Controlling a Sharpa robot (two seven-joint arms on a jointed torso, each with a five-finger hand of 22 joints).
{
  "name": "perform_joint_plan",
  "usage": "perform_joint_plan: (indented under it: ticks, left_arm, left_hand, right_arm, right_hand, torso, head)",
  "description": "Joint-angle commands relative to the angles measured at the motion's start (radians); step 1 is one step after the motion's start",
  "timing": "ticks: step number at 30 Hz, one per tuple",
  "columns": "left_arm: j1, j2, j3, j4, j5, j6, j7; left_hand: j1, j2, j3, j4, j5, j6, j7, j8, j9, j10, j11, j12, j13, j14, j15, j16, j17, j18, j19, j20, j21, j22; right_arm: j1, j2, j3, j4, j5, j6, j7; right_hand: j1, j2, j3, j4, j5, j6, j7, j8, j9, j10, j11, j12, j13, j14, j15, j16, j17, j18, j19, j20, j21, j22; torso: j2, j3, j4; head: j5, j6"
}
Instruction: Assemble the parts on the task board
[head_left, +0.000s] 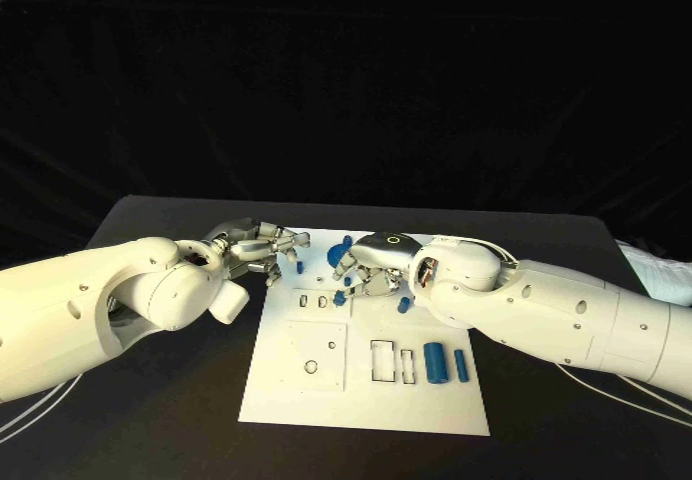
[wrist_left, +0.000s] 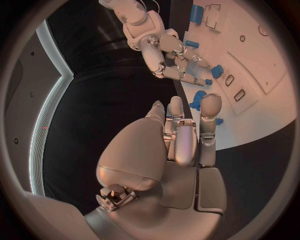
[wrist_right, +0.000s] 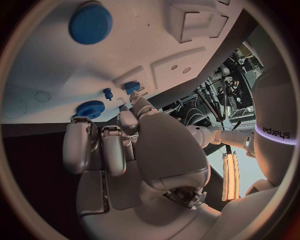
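Over the board's far end, both hands meet: left hand curled above a blue part, grip unclear; right hand likewise unclear. Two blue cylinders lie near the front.

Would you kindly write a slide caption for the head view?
Both hands, left hand and right hand, work at the far end of the white task board, blue parts waiting nearby.

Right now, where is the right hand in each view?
Head view: the right hand is over the far end of the task board.
Left wrist view: it reaches in at the board's edge.
Right wrist view: it is the foreground hand, before the board.
Shared landmark: the white task board.
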Motion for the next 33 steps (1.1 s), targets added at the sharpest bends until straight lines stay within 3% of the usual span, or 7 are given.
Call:
perform_joint_plan:
  ticks: [1, 22, 28, 33]
  left_arm:
    - [0.0, -0.006, 0.0, 0.007, 0.036, -0.018, 0.037]
    - [0.0, -0.017, 0.0, 0.007, 0.022, -0.023, 0.034]
    - [0.0, -0.016, 0.0, 0.006, 0.016, -0.02, 0.033]
    - [0.0, -0.015, 0.0, 0.006, 0.01, -0.017, 0.032]
  left_hand:
    - [0.014, -0.004, 0.013, -0.002, 0.001, -0.004, 0.0, -0.003, -0.004, 0.001, 0.001, -0.006, -0.006, 0.014, 0.008, 0.001, 0.034, 0.007, 0.003, -0.002, -0.005, 0.0]
    - [0.018, -0.007, 0.025, -0.002, 0.001, -0.002, 0.0, -0.003, -0.008, 0.004, 0.0, -0.006, -0.011, 0.02, 0.008, 0.013, 0.046, 0.004, 0.014, -0.003, 0.005, 0.015]
    - [0.019, -0.008, 0.028, -0.002, 0.001, -0.002, 0.0, -0.003, -0.009, 0.004, 0.0, -0.006, -0.013, 0.021, 0.008, 0.015, 0.047, 0.004, 0.015, -0.003, 0.006, 0.016]
    - [0.019, -0.008, 0.028, -0.002, 0.001, -0.002, 0.0, -0.003, -0.009, 0.004, 0.0, -0.006, -0.013, 0.021, 0.008, 0.015, 0.047, 0.004, 0.015, -0.003, 0.006, 0.016]
  right_arm:
    - [-0.002, 0.006, -0.001, -0.007, -0.038, 0.057, 0.029]
    - [-0.002, -0.002, -0.003, 0.004, -0.054, 0.079, 0.048]
    - [-0.002, 0.0, -0.003, 0.003, -0.056, 0.089, 0.043]
    - [-0.002, 0.0, -0.003, 0.002, -0.067, 0.11, 0.027]
  right_hand:
    - [0.001, -0.015, 0.008, 0.0, -0.006, -0.008, 0.0, -0.006, -0.002, 0.016, -0.023, 0.008, 0.015, 0.079, -0.009, 0.007, 0.145, 0.007, -0.001, -0.006, 0.001, 0.0]
    - [0.004, -0.013, 0.029, -0.013, -0.007, 0.002, -0.005, 0.002, -0.004, 0.02, -0.027, 0.022, 0.023, 0.08, -0.012, 0.01, 0.15, 0.006, -0.001, -0.009, 0.002, 0.003]
    - [-0.003, -0.009, 0.04, -0.013, -0.01, 0.02, -0.006, 0.005, -0.003, 0.023, -0.026, 0.031, 0.028, 0.081, -0.012, 0.01, 0.151, 0.006, 0.0, -0.01, 0.004, 0.006]
    - [-0.021, -0.019, 0.04, -0.011, -0.013, 0.033, -0.002, 0.005, -0.002, 0.023, -0.021, 0.032, 0.029, 0.08, -0.009, 0.009, 0.151, 0.006, 0.0, -0.008, 0.004, 0.006]
  torso:
    - [0.003, -0.0049, 0.0035]
    - [0.004, -0.0032, 0.0031]
    - [0.004, -0.0046, 0.0017]
    - [0.005, -0.0043, 0.0021]
  head:
    - [-0.001, -0.001]
    - [0.005, -0.009]
    - [0.003, -0.011]
    - [0.003, -0.012]
